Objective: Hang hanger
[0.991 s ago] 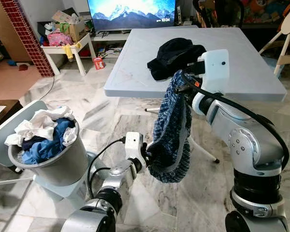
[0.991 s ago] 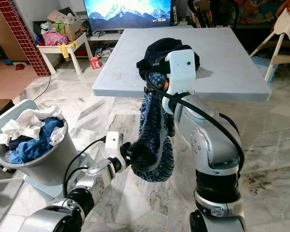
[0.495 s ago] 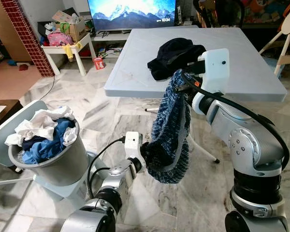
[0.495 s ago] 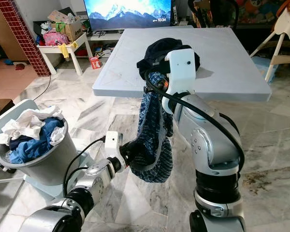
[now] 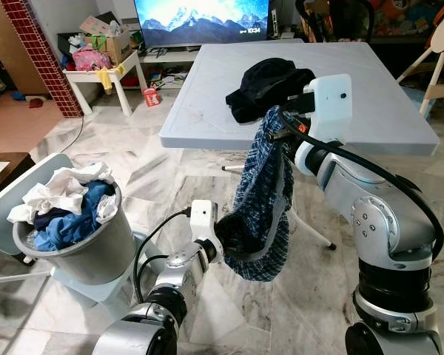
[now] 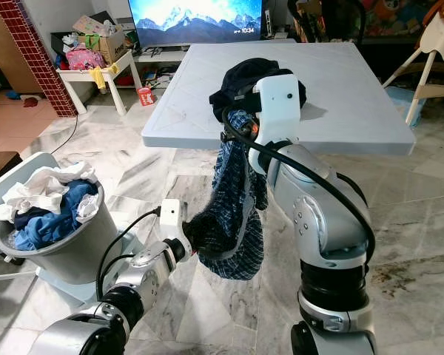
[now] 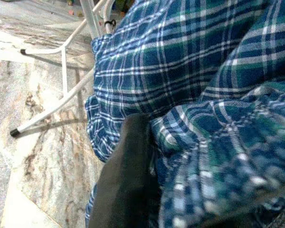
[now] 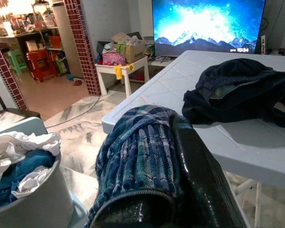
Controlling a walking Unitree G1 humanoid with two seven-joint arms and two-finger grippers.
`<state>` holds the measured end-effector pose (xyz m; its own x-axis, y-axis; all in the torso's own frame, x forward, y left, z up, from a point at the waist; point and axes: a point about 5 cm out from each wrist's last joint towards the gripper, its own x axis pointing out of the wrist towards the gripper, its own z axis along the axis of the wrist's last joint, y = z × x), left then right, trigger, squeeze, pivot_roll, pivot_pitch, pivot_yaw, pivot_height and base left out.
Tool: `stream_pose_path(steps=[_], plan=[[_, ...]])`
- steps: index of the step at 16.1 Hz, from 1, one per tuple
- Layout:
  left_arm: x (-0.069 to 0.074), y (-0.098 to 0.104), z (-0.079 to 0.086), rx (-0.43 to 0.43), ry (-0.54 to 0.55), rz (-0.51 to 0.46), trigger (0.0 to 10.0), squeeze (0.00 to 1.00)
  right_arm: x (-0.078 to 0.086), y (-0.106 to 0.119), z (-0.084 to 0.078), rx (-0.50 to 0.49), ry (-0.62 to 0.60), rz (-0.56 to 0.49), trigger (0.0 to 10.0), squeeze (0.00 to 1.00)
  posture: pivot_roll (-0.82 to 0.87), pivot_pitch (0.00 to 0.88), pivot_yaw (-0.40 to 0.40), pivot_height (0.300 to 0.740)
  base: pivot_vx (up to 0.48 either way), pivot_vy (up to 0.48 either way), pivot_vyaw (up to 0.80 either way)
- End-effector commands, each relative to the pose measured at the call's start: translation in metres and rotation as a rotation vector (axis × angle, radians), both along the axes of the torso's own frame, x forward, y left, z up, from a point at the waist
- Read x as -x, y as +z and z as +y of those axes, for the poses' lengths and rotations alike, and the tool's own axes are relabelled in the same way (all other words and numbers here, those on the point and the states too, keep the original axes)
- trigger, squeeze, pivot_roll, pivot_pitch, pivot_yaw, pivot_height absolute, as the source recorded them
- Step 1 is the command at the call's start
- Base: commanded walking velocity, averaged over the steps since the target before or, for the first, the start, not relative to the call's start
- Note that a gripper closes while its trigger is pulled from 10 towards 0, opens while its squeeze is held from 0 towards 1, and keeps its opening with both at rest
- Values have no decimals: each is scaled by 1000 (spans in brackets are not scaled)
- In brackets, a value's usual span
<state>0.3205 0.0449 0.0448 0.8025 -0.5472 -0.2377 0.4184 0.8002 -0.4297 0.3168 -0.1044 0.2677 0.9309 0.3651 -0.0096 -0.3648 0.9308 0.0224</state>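
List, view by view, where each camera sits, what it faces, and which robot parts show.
Left and right eye views: on the head, looking down at the blue plaid cloth held between both grippers before the grey square table; both silver arms show.
Left wrist view: along a black finger into the plaid.
Right wrist view: over a cloth-draped finger toward the black garment.
All share the plaid cloth.

A pale grey square surface [image 5: 370, 103] is seen standing on white legs on the marble floor [image 5: 133, 159]. A crumpled dark garment [image 5: 268, 83] is laid directly on the surface, near its front edge. On a pale blue chair, well apart from the surface, a grey bucket [image 5: 96, 255] heaped with laundry is set.
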Motion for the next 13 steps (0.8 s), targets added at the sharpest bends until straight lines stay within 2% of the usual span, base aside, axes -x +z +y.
stream_pose_path(steps=[1,5,8,10,12,13], plan=[[0,15,-34,66,-68,-26,0,0,0,4,4,6,15,-19,0,0,-278,22,80,740,0,0,0],[-1,11,-22,56,-46,-25,0,0,-2,3,5,4,16,-19,0,0,-269,19,78,740,0,0,0],[-4,15,-20,61,-41,-47,0,0,-3,-2,2,10,10,-10,0,0,-260,19,78,740,0,0,0],[-10,28,-17,78,-46,-123,0,0,-5,-19,-1,13,6,10,0,0,-237,19,81,740,0,0,0],[-18,46,-3,98,-17,-224,0,0,-6,-49,-4,10,-1,38,0,0,-192,15,85,740,0,0,0],[-19,49,0,101,-9,-240,0,0,-6,-54,-5,10,-1,40,0,0,-188,14,86,740,0,0,0]])
